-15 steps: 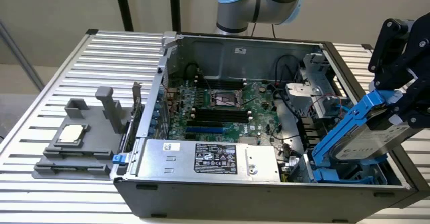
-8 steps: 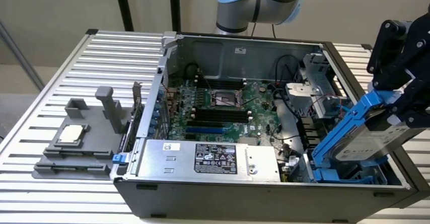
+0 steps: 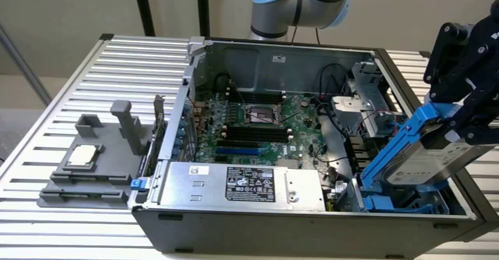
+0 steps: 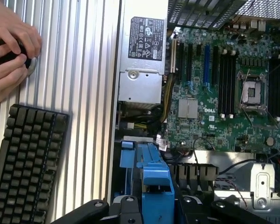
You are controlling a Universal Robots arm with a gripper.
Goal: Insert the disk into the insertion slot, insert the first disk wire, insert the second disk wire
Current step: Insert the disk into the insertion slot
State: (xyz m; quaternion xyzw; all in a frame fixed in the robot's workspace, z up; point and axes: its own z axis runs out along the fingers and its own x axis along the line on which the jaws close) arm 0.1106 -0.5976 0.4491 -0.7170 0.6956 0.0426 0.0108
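Gripping the disk (image 3: 425, 166) by its upper end with jaws closed tight on it, the gripper (image 3: 460, 125) is holding it tilted over the insertion slot (image 3: 390, 204), beside the power supply (image 3: 242, 184), seemingly angling the lower edge to enter first.

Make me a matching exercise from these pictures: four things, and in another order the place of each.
1. silver-grey metal disk in a bright blue plastic carrier
2. silver power-supply box with a black label
3. black rectangular keyboard
4. grey plastic fixture

A. on the ribbed metal table, holding a small square chip
B. tilted in the black gripper
C. lying flat inside the open computer case
D. on the table near a person's hands

Pairs: 1-B, 2-C, 3-D, 4-A
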